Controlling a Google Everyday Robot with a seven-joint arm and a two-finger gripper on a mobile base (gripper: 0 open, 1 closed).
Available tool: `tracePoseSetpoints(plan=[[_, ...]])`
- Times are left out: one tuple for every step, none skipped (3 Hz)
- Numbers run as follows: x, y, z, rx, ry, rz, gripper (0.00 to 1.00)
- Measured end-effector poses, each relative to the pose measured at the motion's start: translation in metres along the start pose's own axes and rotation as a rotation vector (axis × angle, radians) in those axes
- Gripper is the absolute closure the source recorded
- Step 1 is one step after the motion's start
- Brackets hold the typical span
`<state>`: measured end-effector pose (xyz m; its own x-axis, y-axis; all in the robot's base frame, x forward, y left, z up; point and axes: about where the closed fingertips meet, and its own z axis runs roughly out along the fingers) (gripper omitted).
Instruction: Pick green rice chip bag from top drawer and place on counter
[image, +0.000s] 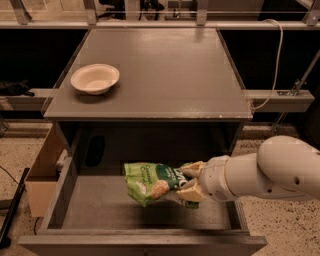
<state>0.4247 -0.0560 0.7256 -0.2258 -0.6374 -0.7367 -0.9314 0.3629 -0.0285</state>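
Note:
The green rice chip bag (152, 182) is crinkled light green with a dark label and pictured chips. It hangs above the floor of the open top drawer (100, 212), casting a shadow there. My gripper (189, 181) reaches in from the right on a white arm and is shut on the bag's right end, with tan fingers (192, 192) above and below it. The counter (160, 70) lies above and behind the drawer.
A white bowl (95, 78) sits on the counter's left side. A cardboard box (42, 172) stands left of the cabinet. A white cable (272, 65) hangs at the right by a rail. The drawer's front wall (145, 245) is near the bottom edge.

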Motion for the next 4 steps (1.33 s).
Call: tracePoseSetpoints(plan=[[-0.033,-0.011,-0.041,0.016,0.012,-0.062,1.00],[-0.091,-0.049,-0.103,0.037,0.057,-0.141,1.00],[-0.130,-0.091,-0.116,0.040,0.086,-0.174,1.00],[-0.161,-0.100,-0.130,0.073,0.042,-0.211,1.00]])
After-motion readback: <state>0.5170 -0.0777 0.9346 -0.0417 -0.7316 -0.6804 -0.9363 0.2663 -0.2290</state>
